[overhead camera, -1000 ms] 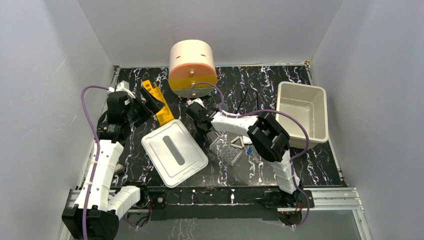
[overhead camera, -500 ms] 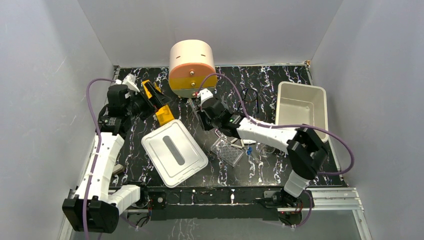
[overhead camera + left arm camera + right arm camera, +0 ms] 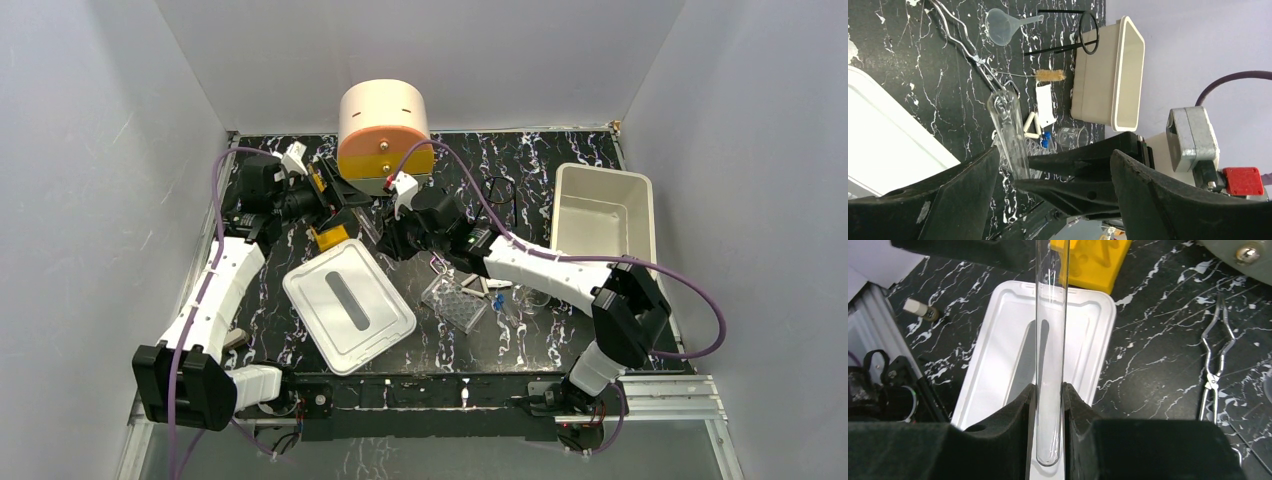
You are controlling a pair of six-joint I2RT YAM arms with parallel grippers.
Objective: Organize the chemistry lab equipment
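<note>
Test tube (image 3: 1050,340), rounded end wristward — right gripper (image 3: 1049,395)

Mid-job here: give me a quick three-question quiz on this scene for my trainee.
1. True or false: the right hand is shut on the clear glass test tube.
2. Which lies nearest the yellow rack? A) white rectangular bin B) white lid with grey slot C) clear well plate
3. Fill in: the jaws of the left hand stand ____.
Key: 1 true; 2 B; 3 open.
</note>
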